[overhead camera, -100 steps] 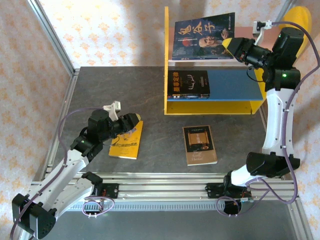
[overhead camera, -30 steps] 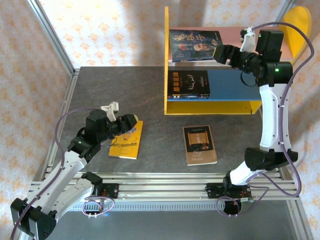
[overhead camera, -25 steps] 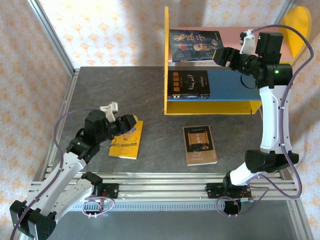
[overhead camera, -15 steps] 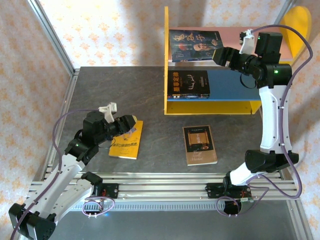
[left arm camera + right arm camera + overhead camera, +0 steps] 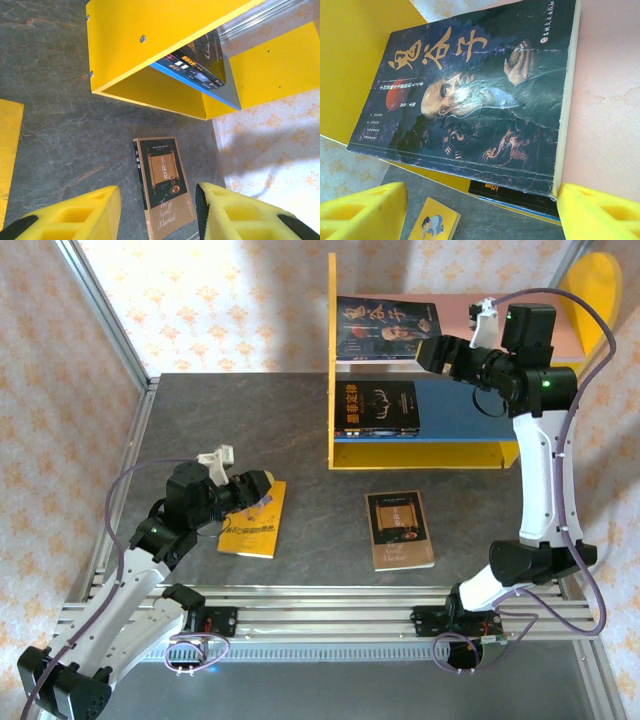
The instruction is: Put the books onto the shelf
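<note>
left fingers (image 5: pixel 70 212): spread, holding nothing, way out front-left of the shelf (image 5: pixel 430 454)
right fingers (image 5: pixel 362 210): spread too, gripping nothing, facing the dark book (image 5: pixel 480 100) on the shelf's top level

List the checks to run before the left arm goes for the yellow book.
1. Left hand open, nothing between its fingers: ok.
2. Yellow book flat on the table, not gripped: ok.
3. Right hand open at the dark portrait book's edge; clear of it: cannot tell.
4. Dark portrait book lying on the pink upper board: ok.
5. Free space on the blue lower board beside the black book: ok.
6. Brown book shelved: not ok, it lies on the table.
</note>
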Robot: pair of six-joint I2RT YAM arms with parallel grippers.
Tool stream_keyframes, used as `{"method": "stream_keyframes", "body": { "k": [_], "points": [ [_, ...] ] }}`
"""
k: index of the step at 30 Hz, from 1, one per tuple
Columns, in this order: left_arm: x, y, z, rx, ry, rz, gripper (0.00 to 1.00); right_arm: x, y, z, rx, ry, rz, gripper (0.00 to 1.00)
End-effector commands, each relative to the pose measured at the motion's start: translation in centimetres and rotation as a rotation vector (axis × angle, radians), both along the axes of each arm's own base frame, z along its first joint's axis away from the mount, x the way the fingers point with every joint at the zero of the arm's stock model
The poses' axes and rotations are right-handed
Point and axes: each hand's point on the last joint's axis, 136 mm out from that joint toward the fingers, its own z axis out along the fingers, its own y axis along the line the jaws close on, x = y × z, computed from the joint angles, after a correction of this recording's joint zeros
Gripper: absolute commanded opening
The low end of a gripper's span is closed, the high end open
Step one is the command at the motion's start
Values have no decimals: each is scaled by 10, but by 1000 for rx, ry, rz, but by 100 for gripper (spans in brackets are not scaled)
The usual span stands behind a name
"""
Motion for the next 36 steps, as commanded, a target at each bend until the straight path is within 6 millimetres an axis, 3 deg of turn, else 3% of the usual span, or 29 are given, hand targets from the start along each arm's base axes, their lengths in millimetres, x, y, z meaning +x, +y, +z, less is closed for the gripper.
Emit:
{"method": "stream_keyframes", "body": {
  "k": [1, 12, 23, 29, 36],
  "points": [
    [2, 4, 11, 10, -33, 13, 43, 2, 12, 7, 6, -30, 39, 77],
    [2, 3, 12, 12, -35, 9, 43, 1, 7, 3, -19, -25, 17, 77],
    [2, 3, 13, 11, -36, 9, 43, -13, 1, 3, -33, -41, -12, 77],
    [1, 3, 13, 8, -36, 8, 43, -19, 14, 3, -15, -45, 28, 77],
    [1, 3, 13, 6, -34, 10, 43, -25, 42, 1, -42, -51, 89, 77]
  ]
}}
